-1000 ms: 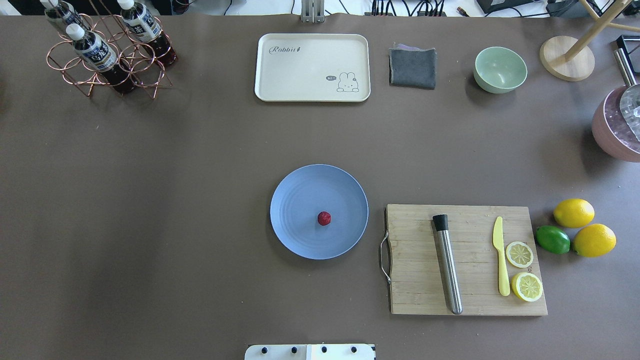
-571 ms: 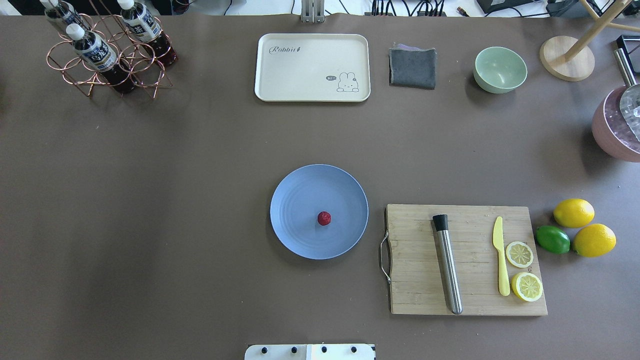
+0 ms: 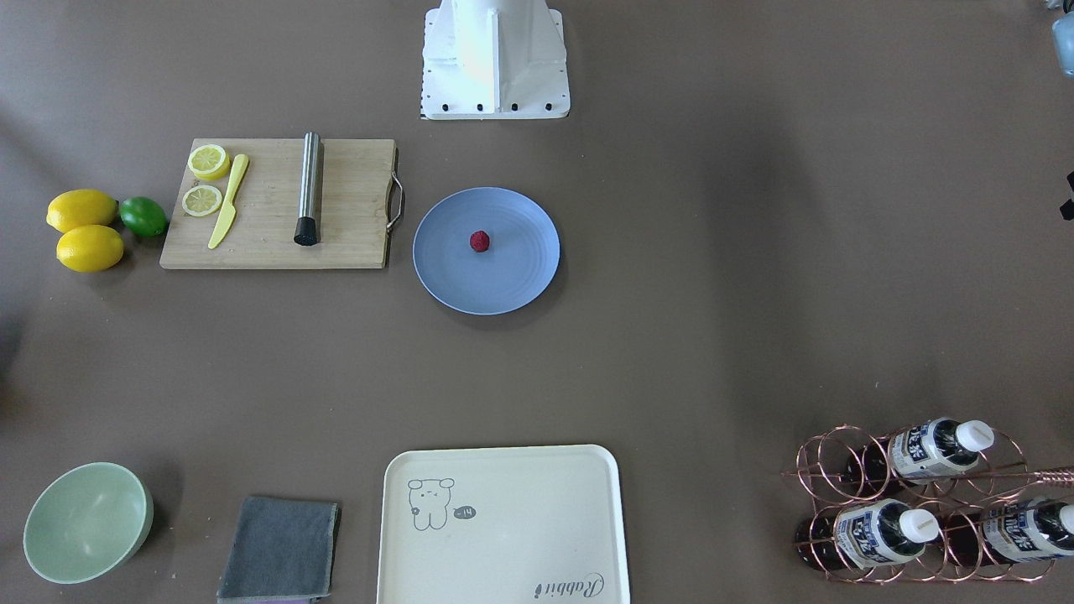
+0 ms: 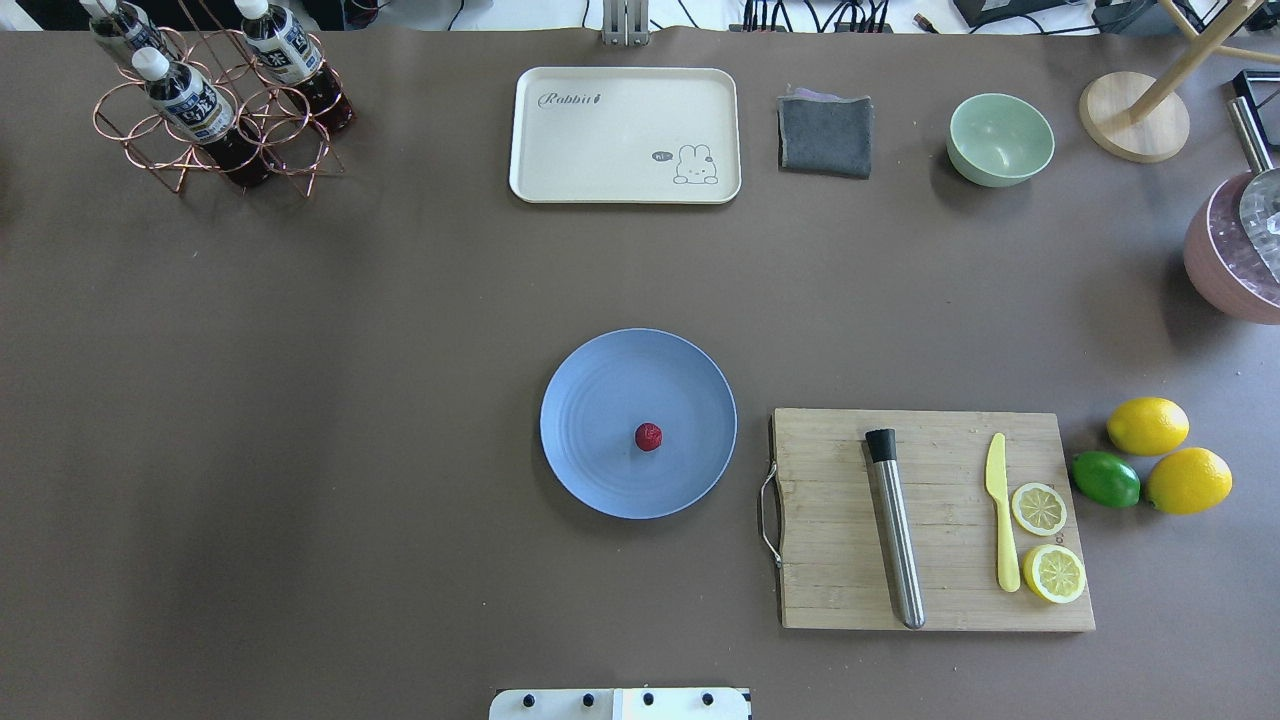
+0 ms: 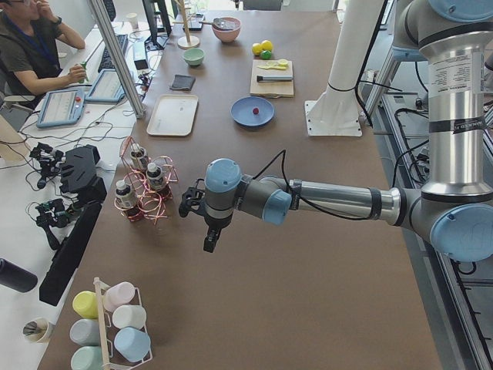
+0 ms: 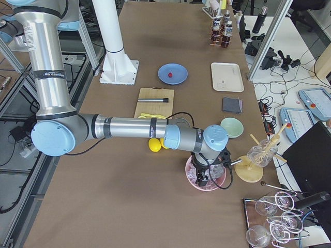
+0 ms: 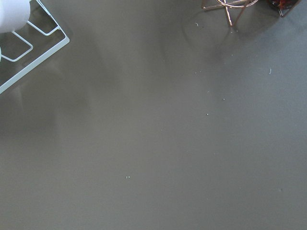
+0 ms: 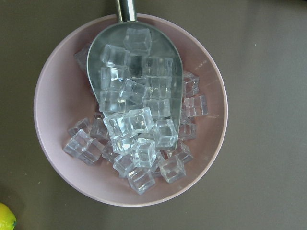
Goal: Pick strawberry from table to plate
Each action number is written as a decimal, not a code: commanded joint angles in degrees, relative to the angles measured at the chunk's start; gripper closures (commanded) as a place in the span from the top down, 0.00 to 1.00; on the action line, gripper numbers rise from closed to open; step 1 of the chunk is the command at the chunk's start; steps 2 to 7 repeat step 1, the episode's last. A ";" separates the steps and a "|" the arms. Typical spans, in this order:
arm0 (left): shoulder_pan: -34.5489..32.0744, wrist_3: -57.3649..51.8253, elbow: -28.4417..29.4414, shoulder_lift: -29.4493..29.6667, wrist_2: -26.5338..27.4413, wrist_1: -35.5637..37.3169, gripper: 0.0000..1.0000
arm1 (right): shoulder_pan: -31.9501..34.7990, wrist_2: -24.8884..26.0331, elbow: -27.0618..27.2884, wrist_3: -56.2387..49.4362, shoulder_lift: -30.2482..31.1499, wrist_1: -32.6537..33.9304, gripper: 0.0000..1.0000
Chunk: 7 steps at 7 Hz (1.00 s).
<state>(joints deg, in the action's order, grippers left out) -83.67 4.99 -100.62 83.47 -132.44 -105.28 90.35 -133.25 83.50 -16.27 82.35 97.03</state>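
Brown table (image 4: 350,330) fills the overhead view, and over the last 1 second nothing on it has shifted: the strawberry (image 4: 648,437) lies on the light-blue plate (image 4: 600,390), just off its middle, exactly as before. I judge the placing done, with both arms drawn well away. The left gripper (image 5: 210,239) hangs over bare table near the bottle rack (image 5: 142,193); the right gripper (image 6: 204,178) hovers above a pink bowl (image 8: 48,120) of ice. Each shows only from the side, but both are wide open.
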 commanded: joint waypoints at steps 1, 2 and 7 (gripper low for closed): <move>0.00 -0.07 0.16 -0.06 0.16 -0.10 0.98 | 0.00 0.01 0.00 0.01 0.09 0.00 1.00; 0.00 -0.07 0.16 -0.06 0.16 -0.10 0.98 | 0.00 0.01 0.00 0.01 0.09 0.00 1.00; 0.00 -0.07 0.16 -0.06 0.16 -0.10 0.98 | 0.00 0.01 0.00 0.01 0.09 0.00 1.00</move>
